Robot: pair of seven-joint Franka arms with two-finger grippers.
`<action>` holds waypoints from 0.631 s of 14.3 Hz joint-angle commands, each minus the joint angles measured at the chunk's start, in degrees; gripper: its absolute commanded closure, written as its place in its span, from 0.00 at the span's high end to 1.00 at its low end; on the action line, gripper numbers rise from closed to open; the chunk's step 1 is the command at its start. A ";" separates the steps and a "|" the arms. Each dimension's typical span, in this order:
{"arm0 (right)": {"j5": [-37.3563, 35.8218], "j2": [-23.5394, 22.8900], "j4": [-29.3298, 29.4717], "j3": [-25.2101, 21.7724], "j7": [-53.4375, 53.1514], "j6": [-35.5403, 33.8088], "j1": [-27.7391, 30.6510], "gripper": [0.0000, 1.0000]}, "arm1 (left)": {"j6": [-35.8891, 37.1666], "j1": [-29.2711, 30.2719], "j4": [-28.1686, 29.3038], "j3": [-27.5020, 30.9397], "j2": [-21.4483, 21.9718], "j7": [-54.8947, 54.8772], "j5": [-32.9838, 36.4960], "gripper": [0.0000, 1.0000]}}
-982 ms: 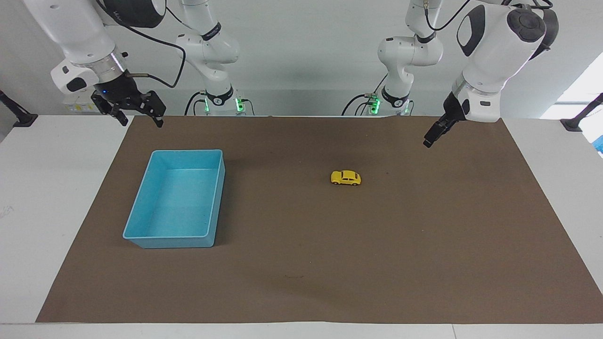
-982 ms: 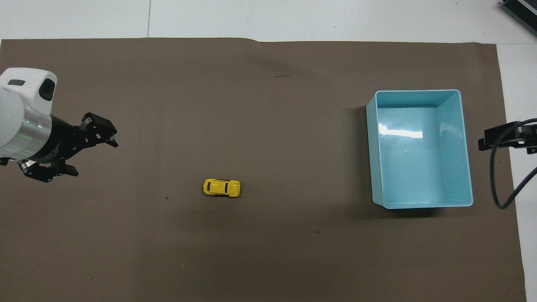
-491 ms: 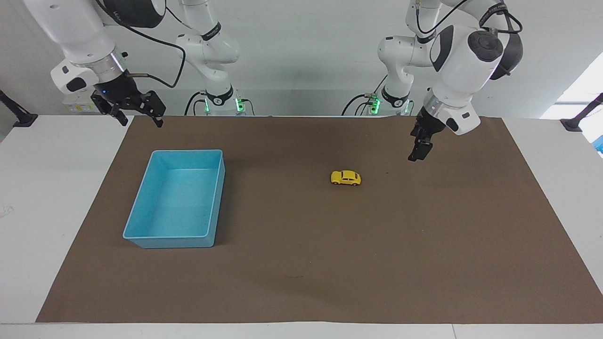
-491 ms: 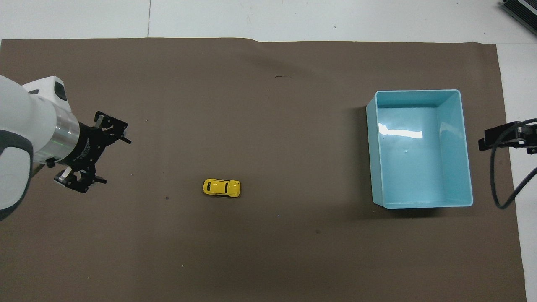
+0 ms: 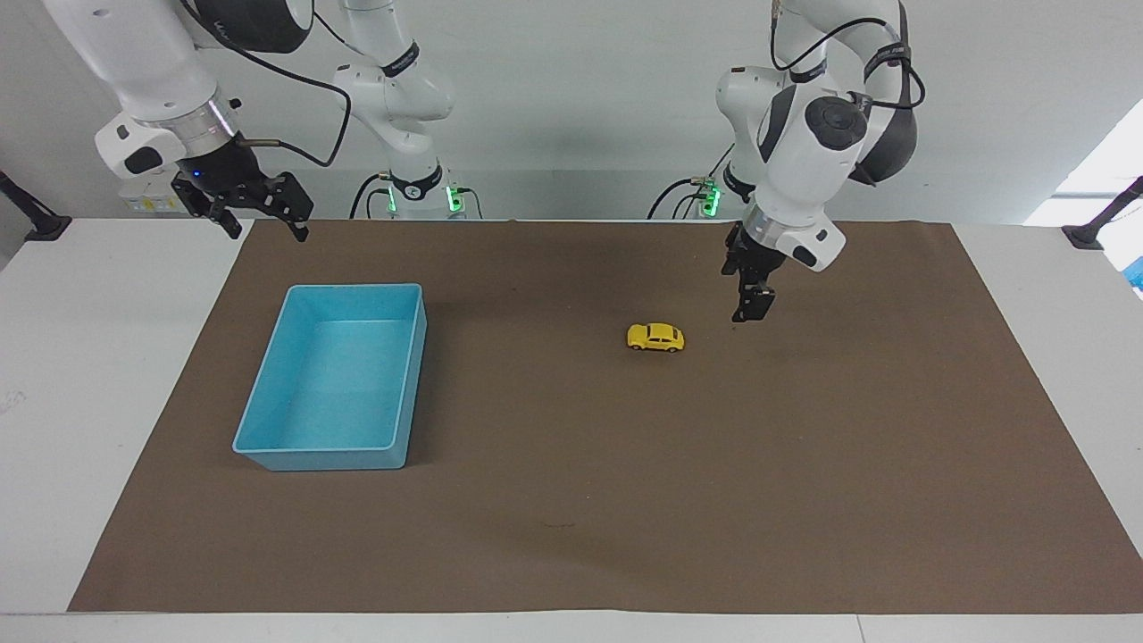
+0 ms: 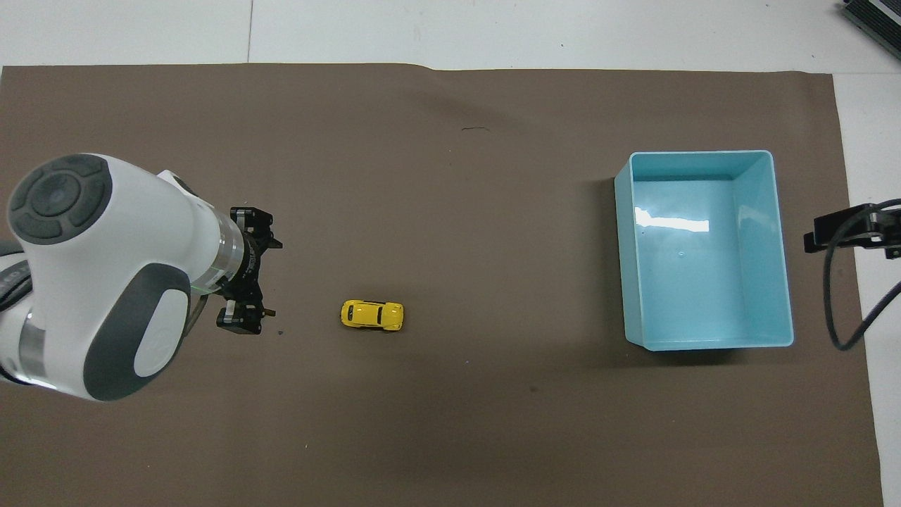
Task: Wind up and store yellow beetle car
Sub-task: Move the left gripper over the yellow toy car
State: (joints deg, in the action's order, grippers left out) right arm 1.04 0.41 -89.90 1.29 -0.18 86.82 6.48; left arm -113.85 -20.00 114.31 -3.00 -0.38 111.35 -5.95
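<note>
The yellow beetle car [image 5: 655, 337] stands on its wheels on the brown mat, also seen in the overhead view [image 6: 372, 315]. My left gripper [image 5: 748, 306] hangs open and empty above the mat, a short way from the car toward the left arm's end; from overhead [image 6: 269, 279] its fingers stand wide apart. The blue bin [image 5: 412, 375] is empty and sits toward the right arm's end, its rim showing from overhead [image 6: 704, 153]. My right gripper [image 5: 263, 223] waits open in the air over the mat's edge near the bin.
A brown mat [image 5: 571, 518] covers most of the white table [image 5: 80, 375]. A black cable [image 6: 838, 296] hangs from the right arm beside the bin. A small dark speck [image 6: 280, 332] lies on the mat near the left gripper.
My left arm has swung in from its end of the table toward the car and come lower. The car, the bin and the right arm have not moved.
</note>
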 commanded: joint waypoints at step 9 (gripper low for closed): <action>-0.34 1.35 -1.50 0.29 1.41 0.10 0.73 1.00 | -21.92 -8.82 14.88 0.89 -2.52 5.10 -6.61 1.00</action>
State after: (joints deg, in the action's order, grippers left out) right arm 1.04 0.41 -89.92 1.28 -0.18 86.82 6.48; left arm -131.84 -26.80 125.19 -3.06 -4.37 115.70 -10.95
